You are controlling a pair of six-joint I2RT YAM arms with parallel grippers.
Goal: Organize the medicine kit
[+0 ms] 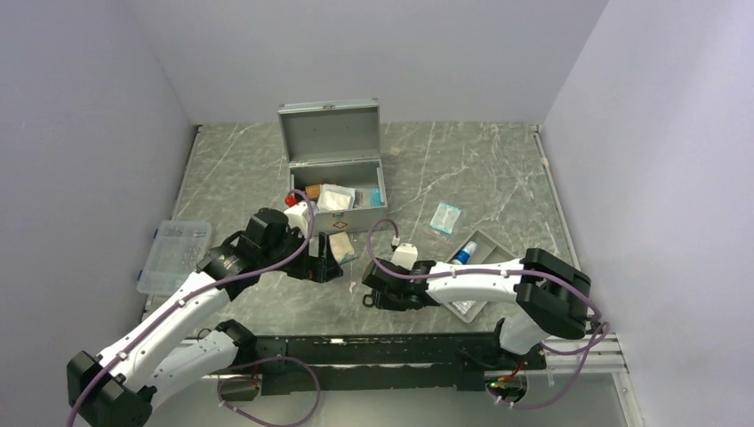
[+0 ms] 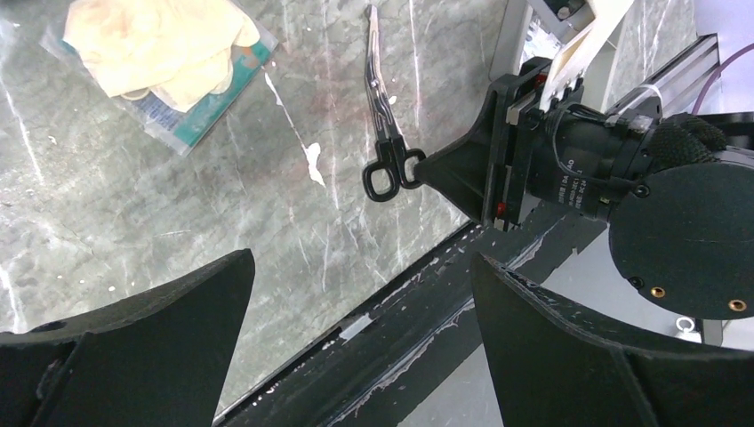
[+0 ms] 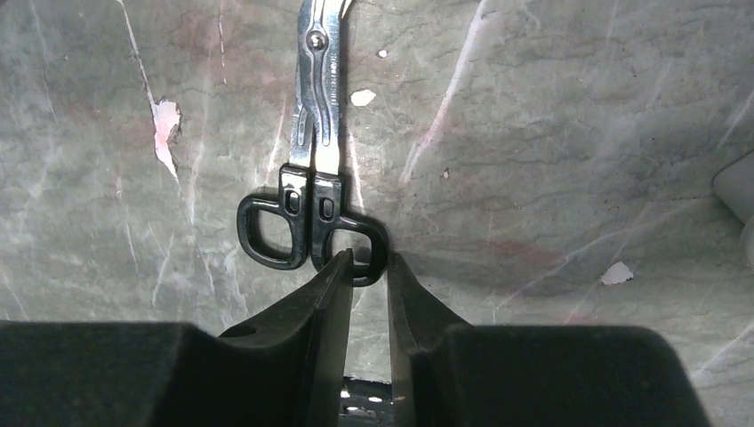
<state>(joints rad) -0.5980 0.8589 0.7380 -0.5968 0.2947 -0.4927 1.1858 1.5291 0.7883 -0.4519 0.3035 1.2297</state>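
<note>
One marbled table [image 1: 498, 169] carries every item. We take the medicine kit [image 1: 331, 169] as the landmark: it stands at the far middle of the table, its lid raised upright and its body open, with white packets inside.

The clear plastic box [image 1: 173, 256] lies to the near left of the kit, at the table edge. The shallow grey tray [image 1: 487, 242] lies to the near right of the kit and holds a blue-capped bottle [image 1: 462, 253]; the right arm crosses over its near end.

The left gripper [image 2: 364, 302] hangs just in front of the kit, jaws spread wide and holding nothing. The right gripper [image 3: 366, 262] sits low, farther forward of the kit and slightly right. Its jaws are narrow, with the rim of one handle loop between the fingertips [image 3: 336, 267]. We cannot tell whether the pads press on it.

A packet of pale gloves [image 2: 169, 62] lies flat in front of the kit. A small teal packet [image 1: 445, 217] lies to the kit's right. The scissors [image 3: 311, 178] lie flat and closed, near the gloves, black handles toward the right gripper.
</note>
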